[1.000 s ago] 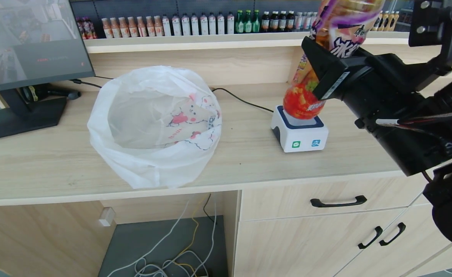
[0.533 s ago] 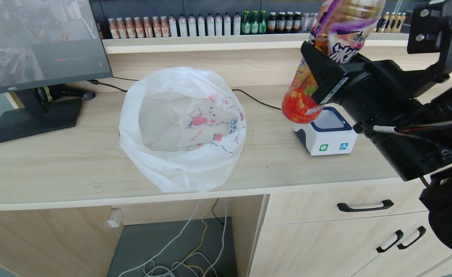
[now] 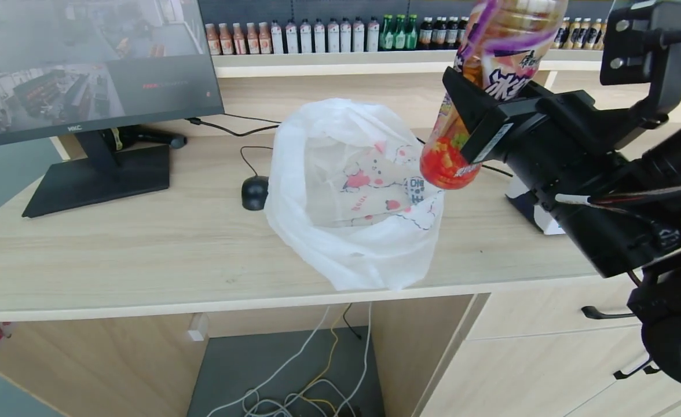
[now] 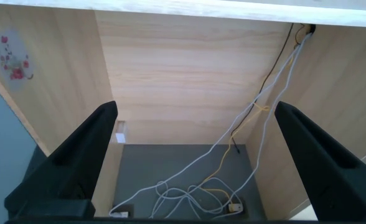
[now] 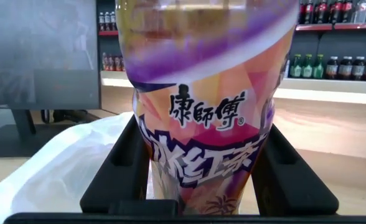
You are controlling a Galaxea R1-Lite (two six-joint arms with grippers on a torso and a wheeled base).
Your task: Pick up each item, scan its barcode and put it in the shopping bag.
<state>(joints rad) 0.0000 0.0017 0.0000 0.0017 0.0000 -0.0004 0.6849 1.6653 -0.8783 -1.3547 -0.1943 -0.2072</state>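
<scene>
A tall drink bottle with a purple and orange label hangs tilted in the air, its red bottom end over the right rim of the white shopping bag. My right gripper is shut on the bottle around its middle. In the right wrist view the bag lies to the left of and beyond the bottle. The bag stands open on the wooden counter. The white barcode scanner sits right of the bag, mostly hidden behind my right arm. My left gripper is open and holds nothing, low in front of the counter's open underside.
A black mouse lies just left of the bag. A monitor on a black stand fills the counter's back left. Cables hang and coil under the counter. A shelf of bottles runs along the back wall.
The right gripper has carried the bottle from above the scanner leftward to the bag's right rim. The head camera has turned left, bringing the mouse into the picture.
</scene>
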